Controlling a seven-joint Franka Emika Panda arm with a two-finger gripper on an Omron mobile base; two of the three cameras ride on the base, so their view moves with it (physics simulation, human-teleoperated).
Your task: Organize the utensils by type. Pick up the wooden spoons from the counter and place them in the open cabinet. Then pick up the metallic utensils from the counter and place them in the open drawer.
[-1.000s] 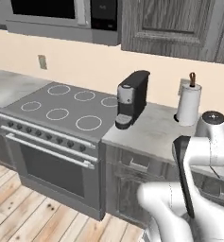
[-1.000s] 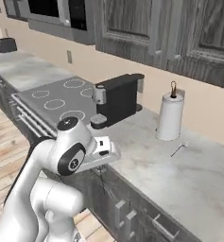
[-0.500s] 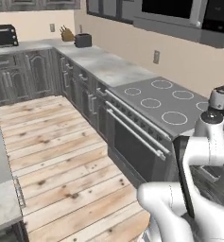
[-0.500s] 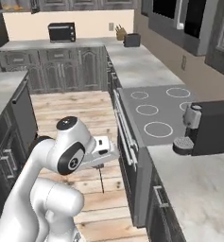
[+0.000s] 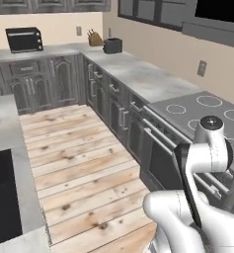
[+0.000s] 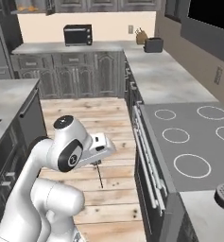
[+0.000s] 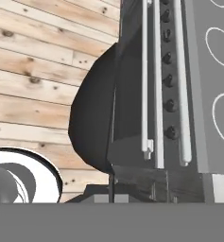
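My gripper (image 6: 99, 161) hangs low over the wooden floor (image 6: 85, 118), in front of the oven, shut on a thin dark-looking metallic utensil (image 6: 100, 176) that dangles straight down from it. In the hand view the same thin utensil (image 7: 111, 185) rises as a narrow line between the finger tips, against the oven front. The grey marbled counter (image 6: 166, 75) runs along the right wall, and no utensils lie on the stretch I see. Something orange-brown (image 6: 28, 5) sits in an upper cabinet at the top left, too small to identify. The drawer is out of view.
A stove (image 6: 189, 137) with ring burners sits beside me, its oven handle (image 7: 144, 75) close to the hand. At the far corner stand a black toaster oven (image 6: 78, 34), a knife block (image 6: 141, 35) and a toaster (image 6: 153, 45). An island counter (image 6: 9, 99) borders the left.
The whole picture has swung round with the base: paper towel roll left the views, coffee machine all but its drip tray, and the floor and far corner came in. The gripper still holds the thin utensil.
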